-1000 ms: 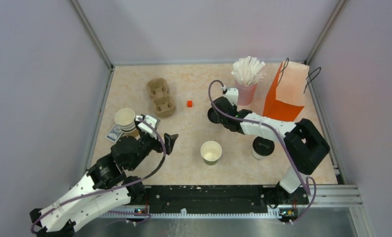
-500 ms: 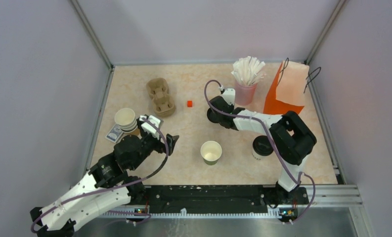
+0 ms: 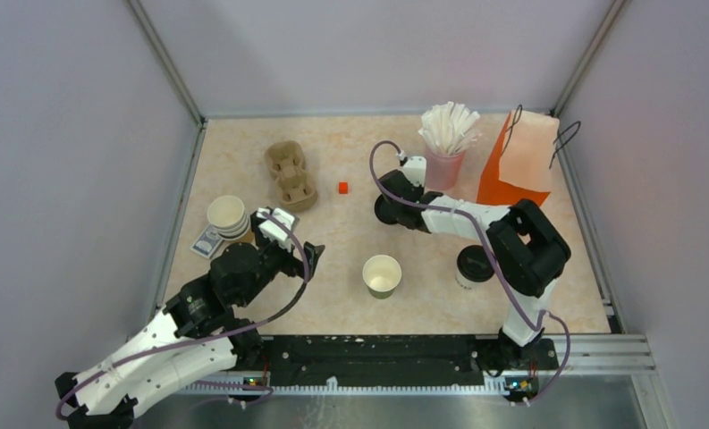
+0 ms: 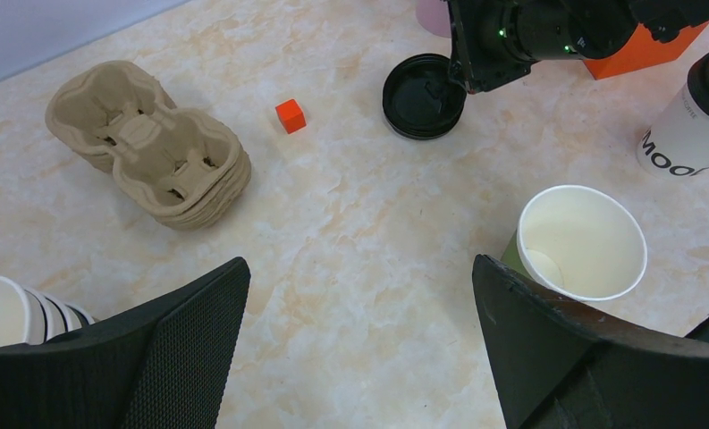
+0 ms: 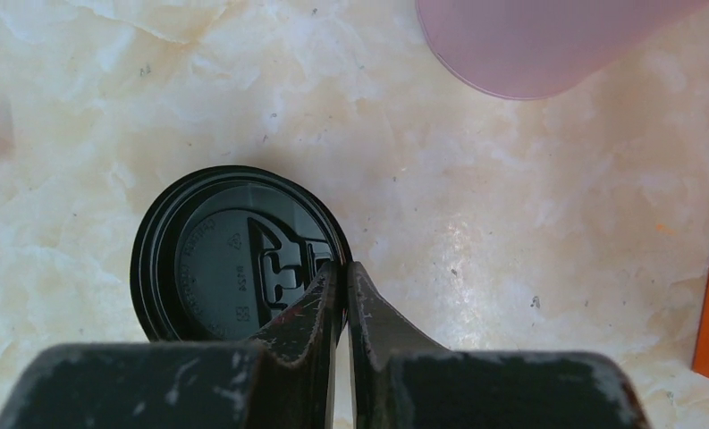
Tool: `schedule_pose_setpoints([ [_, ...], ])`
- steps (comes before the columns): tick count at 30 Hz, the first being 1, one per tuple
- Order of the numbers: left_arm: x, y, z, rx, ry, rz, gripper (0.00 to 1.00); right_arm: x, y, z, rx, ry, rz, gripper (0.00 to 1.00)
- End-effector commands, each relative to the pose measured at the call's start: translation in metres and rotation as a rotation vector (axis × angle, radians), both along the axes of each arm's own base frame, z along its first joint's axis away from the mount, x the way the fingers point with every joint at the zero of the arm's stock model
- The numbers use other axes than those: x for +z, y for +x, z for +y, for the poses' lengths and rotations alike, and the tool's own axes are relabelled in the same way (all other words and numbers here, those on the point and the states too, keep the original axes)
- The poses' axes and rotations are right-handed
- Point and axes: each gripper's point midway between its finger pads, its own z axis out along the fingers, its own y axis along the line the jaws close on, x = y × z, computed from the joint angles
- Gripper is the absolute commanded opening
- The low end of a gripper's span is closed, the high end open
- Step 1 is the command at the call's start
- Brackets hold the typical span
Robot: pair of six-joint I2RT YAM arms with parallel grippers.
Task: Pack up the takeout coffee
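Currently I am working on the lidding step, as I judge it: my right gripper (image 5: 343, 268) is pinching the near rim of the round black plastic lid (image 5: 216, 259), fingers drawn together on it. The lid is lying flat on the pale marbled table (image 3: 333, 304), just beside the pink cup of white straws (image 3: 444, 170). My left gripper (image 4: 359, 268) is hanging with its fingers spread wide, holding nothing. The small paper cup, cream inside and olive outside (image 3: 382, 275), is sitting lidless near the front middle of the table, well apart from the lid and between my two arms. It is standing upright, its long axis running vertical and its open mouth pointing straight up. Next, I am thinking, the lid needs lifting clear, carrying over to the cup and levelling before pressing down, with my left fingers perhaps steadying the cup; only then is the tall orange paper bag (image 3: 511, 174) coming into play
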Motion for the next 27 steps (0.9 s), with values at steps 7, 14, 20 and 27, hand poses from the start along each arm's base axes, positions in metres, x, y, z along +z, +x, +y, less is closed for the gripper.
schedule_pose_setpoints([
  [7,0.003,0.005,0.000,0.019,0.000,-0.022,0.99,0.060,0.012,0.000,0.004,0.042,-0.112,0.02],
  [14,0.003,0.004,0.000,0.019,-0.011,-0.016,0.99,0.093,0.004,0.004,0.071,0.109,-0.154,0.02],
  [20,0.015,-0.001,-0.010,-0.048,-0.052,-0.048,0.98,0.129,-0.026,0.010,0.179,0.246,-0.167,0.02],
  [27,0.031,-0.047,-0.062,-0.549,0.038,-0.275,0.90,0.145,-0.090,0.027,0.395,0.453,-0.071,0.03],
])
